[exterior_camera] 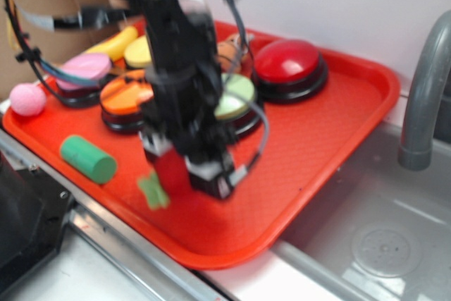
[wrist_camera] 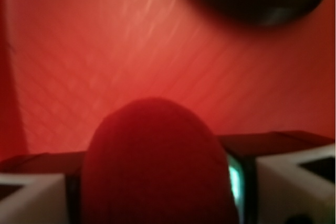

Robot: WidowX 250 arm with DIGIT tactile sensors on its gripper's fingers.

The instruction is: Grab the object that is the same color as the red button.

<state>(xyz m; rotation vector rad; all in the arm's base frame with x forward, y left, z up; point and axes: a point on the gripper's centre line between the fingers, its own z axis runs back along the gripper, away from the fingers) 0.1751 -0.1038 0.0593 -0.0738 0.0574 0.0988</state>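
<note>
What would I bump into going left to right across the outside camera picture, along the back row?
Pink ball → pink button → orange button → green button → red button → grey tap.

Arm [exterior_camera: 176, 54]: black, blurred, entering from the 11 o'clock corner of the exterior view, wrist pitched steeply down toward 5 o'clock.
Gripper [exterior_camera: 184, 173]: low over the surface, black body with pale finger blocks. Jaws closed around a red plush object [wrist_camera: 157, 166].
Fingers [wrist_camera: 291, 187]: seen at 4 and 8 o'clock in the wrist view, flanking the object.
</note>
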